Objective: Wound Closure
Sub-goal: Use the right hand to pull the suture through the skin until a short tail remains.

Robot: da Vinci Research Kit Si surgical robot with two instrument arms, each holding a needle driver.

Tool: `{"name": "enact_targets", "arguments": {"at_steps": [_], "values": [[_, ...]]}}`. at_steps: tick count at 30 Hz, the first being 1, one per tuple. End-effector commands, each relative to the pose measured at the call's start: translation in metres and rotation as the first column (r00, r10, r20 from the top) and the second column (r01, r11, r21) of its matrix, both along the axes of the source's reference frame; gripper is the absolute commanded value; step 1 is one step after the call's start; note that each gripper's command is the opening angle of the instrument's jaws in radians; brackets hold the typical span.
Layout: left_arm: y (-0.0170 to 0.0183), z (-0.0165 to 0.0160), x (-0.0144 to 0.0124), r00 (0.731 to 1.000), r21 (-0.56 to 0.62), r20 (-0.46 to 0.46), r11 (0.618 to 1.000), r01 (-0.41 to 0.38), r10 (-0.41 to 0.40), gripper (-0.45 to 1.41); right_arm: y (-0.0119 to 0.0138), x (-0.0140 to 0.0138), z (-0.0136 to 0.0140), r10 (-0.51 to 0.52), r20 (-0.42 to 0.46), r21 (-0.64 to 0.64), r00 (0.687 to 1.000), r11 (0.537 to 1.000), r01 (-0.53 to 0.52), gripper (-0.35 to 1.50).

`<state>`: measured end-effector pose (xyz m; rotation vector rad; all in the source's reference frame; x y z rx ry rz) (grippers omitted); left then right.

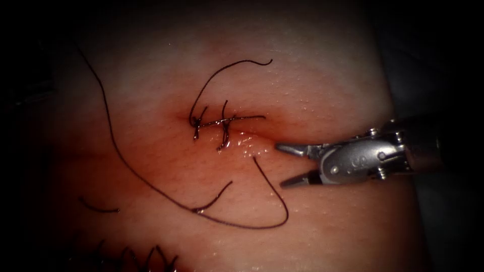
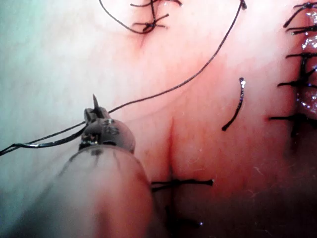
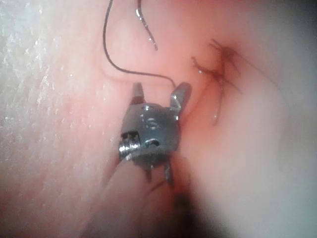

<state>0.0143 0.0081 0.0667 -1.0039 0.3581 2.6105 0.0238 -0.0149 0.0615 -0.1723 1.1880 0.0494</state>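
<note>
While wide open, right claw [image 1: 282,165] holds nothing.

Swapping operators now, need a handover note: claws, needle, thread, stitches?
Right claw: open, holding nothing, just right of the cut.
Left claw: appears shut on the needle, off to the side of the tissue.
Needle: appears held in the left claw.
Done: stitches cross the cut, tails left long.
Loose thread lies looped on the tissue below the cut; a cut end lies at lower left.
Left: cannot judge.
</note>
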Motion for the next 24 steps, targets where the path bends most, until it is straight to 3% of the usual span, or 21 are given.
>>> {"name": "enact_targets", "arguments": {"at_steps": [1,8,18,19,20,21,24], "values": [[0.0001,0.0006,-0.0006,1.000,-0.002,0.004,1.000,0.002,-0.002,-0.45,-0.0001,0.0010,0.0007,-0.001,-0.003,0.001,1.000,1.000,0.001,1.35],[-0.0001,0.0007,-0.0011,1.000,-0.001,0.003,1.000,-0.004,0.004,-0.45,-0.0002,0.0030,0.0017,-0.028,-0.026,-0.003,0.999,1.000,0.027,1.31],[-0.0003,0.0008,-0.0014,1.000,-0.001,0.002,1.000,-0.008,0.008,-0.45,-0.0005,0.0039,0.0027,-0.069,-0.033,-0.014,0.997,0.998,0.068,1.11],[-0.0003,0.0008,-0.0015,1.000,0.000,0.002,1.000,-0.010,0.010,-0.45,-0.0005,0.0040,0.0027,-0.084,-0.041,-0.013,0.996,0.996,0.084,0.87],[-0.0004,0.0008,-0.0016,1.000,-0.001,0.002,1.000,-0.010,0.010,-0.45,-0.0005,0.0040,0.0028,-0.097,-0.045,-0.006,0.994,0.995,0.097,0.52],[-0.0004,0.0008,-0.0016,1.000,-0.001,0.004,1.000,-0.011,0.011,-0.45,-0.0005,0.0039,0.0028,-0.122,-0.045,0.024,0.992,0.992,0.123,-0.35],[-0.0004,0.0008,-0.0016,1.000,0.000,0.003,1.000,-0.013,0.013,-0.45,-0.0005,0.0037,0.0028,-0.133,-0.050,0.062,0.990,0.989,0.136,-0.35]]}}
